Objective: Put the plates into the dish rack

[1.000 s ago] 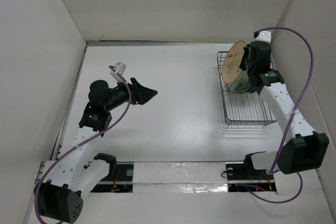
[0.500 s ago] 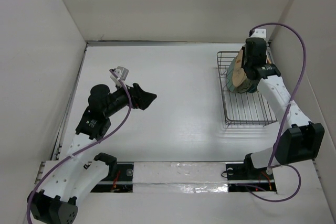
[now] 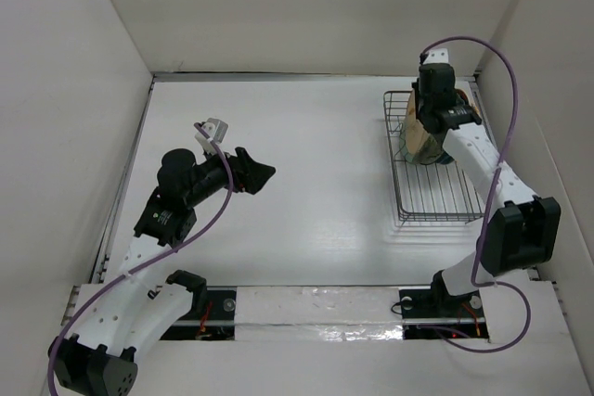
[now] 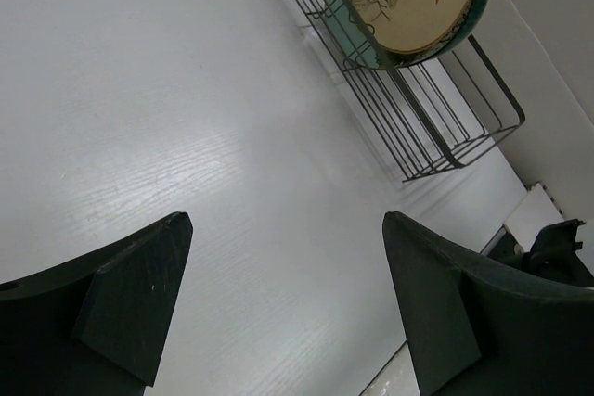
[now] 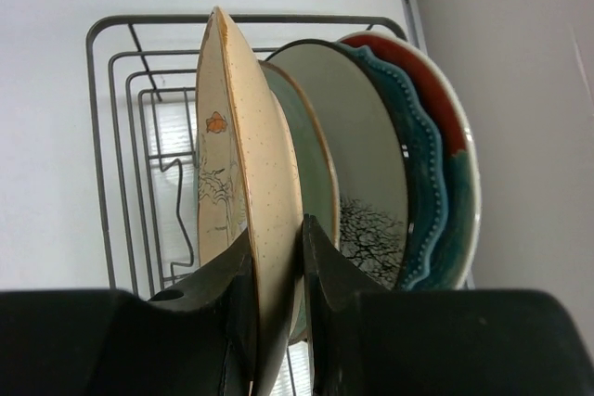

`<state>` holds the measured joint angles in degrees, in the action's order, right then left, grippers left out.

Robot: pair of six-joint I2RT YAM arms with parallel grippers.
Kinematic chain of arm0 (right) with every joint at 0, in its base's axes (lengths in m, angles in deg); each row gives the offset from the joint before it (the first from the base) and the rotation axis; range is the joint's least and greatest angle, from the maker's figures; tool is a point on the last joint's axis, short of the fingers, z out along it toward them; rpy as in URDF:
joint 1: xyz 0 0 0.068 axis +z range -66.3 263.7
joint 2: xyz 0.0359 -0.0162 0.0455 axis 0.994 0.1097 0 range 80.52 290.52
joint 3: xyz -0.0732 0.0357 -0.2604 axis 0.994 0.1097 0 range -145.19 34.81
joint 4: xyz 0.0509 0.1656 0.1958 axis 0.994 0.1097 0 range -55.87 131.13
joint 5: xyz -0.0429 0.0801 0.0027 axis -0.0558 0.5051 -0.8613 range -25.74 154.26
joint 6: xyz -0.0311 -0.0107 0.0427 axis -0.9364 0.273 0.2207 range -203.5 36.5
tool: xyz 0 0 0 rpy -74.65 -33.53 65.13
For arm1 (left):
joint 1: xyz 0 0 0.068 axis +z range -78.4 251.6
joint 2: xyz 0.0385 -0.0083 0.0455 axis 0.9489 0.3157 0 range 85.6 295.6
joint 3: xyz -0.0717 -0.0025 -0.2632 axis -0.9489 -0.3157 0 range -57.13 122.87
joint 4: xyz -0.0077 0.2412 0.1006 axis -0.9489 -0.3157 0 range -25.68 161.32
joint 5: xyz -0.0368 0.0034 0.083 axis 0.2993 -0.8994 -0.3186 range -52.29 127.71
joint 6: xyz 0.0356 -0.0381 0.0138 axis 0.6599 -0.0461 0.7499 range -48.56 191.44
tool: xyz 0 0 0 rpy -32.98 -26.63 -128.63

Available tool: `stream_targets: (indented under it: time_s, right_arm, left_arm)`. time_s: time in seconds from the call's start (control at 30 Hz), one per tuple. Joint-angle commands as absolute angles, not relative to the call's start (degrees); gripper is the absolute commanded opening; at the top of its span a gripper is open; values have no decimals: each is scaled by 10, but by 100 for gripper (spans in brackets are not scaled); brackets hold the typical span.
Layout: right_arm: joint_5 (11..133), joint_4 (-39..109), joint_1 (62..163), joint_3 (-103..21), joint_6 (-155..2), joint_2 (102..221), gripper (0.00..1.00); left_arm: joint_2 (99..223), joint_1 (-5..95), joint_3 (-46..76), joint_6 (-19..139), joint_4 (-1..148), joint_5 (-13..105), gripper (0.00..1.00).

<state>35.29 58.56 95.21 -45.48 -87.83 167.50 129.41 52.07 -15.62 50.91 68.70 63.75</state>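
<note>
Tan plate (image 5: 243, 155), on edge, is clamped by the right hand (image 5: 278, 234); its slot in the rack (image 5: 102, 136) lies straight below, beside racked plates (image 5: 371, 183). Left hand (image 4: 286, 229) gapes empty, well left.

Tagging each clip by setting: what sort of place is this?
Probably a lab test cell, not a kitchen: plain white walls box in a white table, a left arm and right arm are bolted to its near edge, and a wire dish rack holds plates.
</note>
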Motion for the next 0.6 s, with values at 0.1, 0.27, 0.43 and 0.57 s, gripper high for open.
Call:
stream_targets:
  time_s: [0.1,0.27,0.43,0.57]
  right_arm:
    - [378,523,971,-468,-892,1688,1]
    - [392,507,978,-434,-870,1702,15]
    - [389,492,978,-410,-839,1711,41]
    - [388,486,978,-401,-804,1688,63]
  left_arm:
    - [1293,519,-142,520,698,630,82]
    - [1291,519,-141,522,694,615,83]
    - [1292,519,-140,523,693,606,83]
    - [1291,519,-140,524,691,590,83]
